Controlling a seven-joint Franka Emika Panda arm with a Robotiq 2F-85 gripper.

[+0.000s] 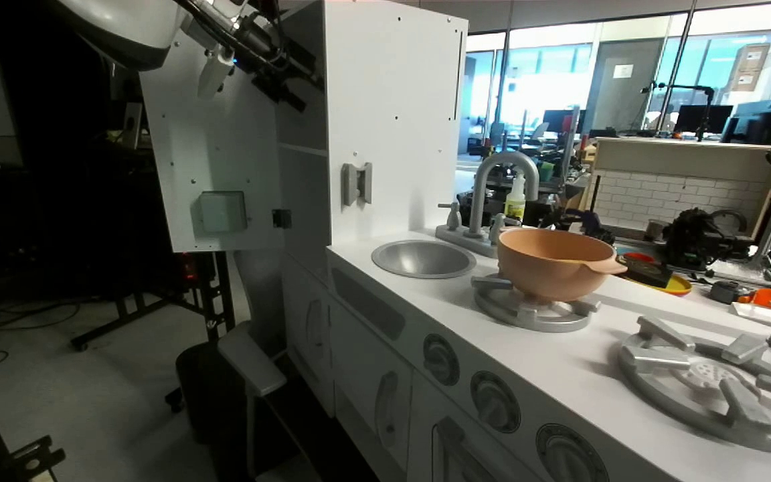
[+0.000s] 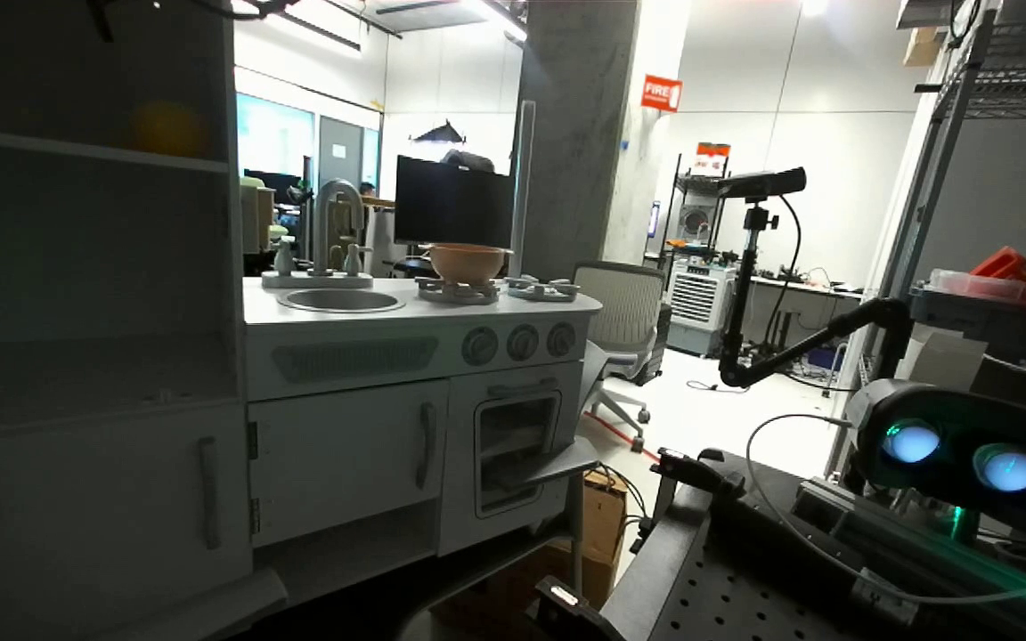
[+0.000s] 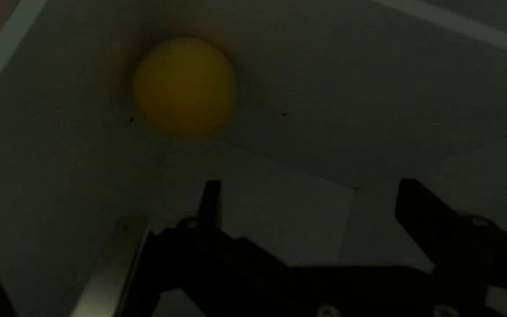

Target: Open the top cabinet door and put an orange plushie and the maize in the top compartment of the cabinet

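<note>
The top cabinet door [image 1: 181,157] is a white panel with a pale square handle [image 1: 223,211]; it stands swung open. The orange plushie [image 2: 168,129] rests on the shelf of the dark top compartment [image 2: 23,76], near the right side wall. In the wrist view the plushie [image 3: 185,88] lies above and left of the fingers, apart from them. My gripper [image 3: 310,181] is open with nothing between its fingers. In an exterior view the gripper [image 1: 304,90] reaches into the compartment, partly hidden by the cabinet side. I cannot make out the maize; a yellow edge shows in the bowl.
The tan bowl [image 1: 553,268] stands on a burner [image 1: 536,316] of the countertop. A sink [image 1: 423,259] and faucet [image 1: 506,164] are beside the cabinet side wall [image 1: 395,87]. The shelf edge [image 2: 77,151] runs under the top compartment. A lower compartment [image 2: 94,249] lies below it.
</note>
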